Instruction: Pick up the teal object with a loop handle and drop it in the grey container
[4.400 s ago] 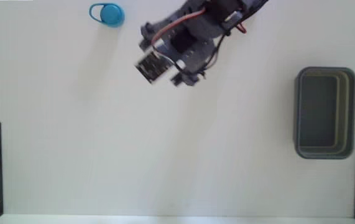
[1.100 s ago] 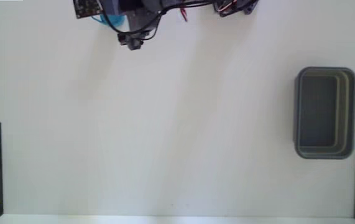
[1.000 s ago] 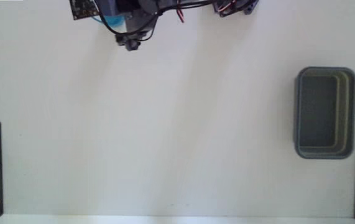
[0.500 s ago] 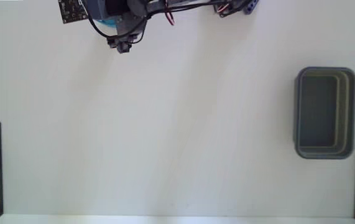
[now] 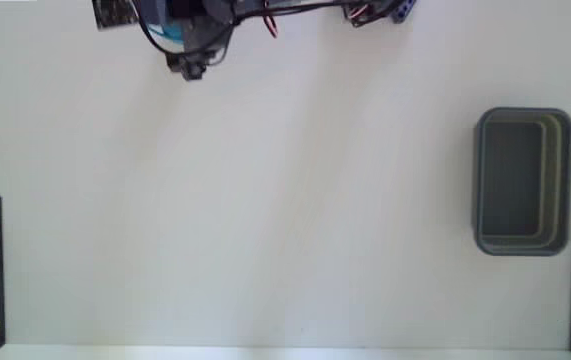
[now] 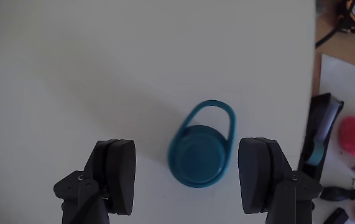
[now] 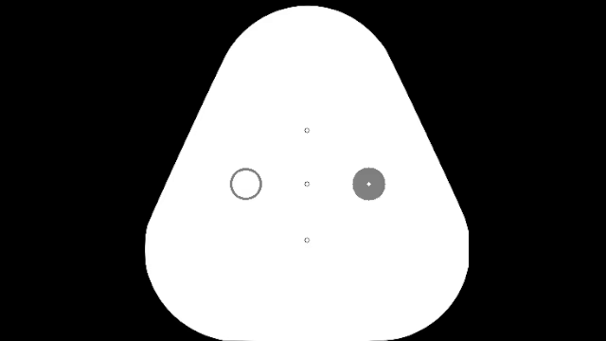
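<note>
In the fixed view you have the teal object [image 5: 170, 31] at the counter's [image 5: 285, 200] top edge, toward its left corner, under the gripper [image 5: 180, 25]. The grey container [image 5: 523, 181] sits well apart at the right edge.

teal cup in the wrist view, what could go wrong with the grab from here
1. The teal cup sits off centre between the open claw, nearer the right finger, so that finger may touch first and push the cup sideways.
2. Its thin loop handle points away from the claw; a shallow close might clip only the near rim and let the cup slip out.
3. The grey container lies far across the table, so a weak grip could drop it on the way.
</note>
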Robot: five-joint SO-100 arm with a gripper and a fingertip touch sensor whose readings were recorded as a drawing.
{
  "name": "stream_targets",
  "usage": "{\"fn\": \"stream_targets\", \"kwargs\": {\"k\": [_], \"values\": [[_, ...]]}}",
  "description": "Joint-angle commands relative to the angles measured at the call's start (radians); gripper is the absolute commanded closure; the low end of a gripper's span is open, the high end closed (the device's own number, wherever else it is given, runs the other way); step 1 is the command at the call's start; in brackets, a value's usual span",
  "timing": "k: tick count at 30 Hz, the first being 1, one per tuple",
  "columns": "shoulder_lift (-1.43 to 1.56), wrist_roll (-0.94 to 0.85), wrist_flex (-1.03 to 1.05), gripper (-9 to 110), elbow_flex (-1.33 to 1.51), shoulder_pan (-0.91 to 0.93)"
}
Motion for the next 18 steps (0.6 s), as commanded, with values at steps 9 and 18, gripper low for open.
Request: {"fn": "stream_targets", "kwargs": {"k": [9,18], "values": [[0.033,0.003,-0.007,-9,-0.019,0.047],[0.036,0.003,-0.035,-9,0.013,0.047]]}}
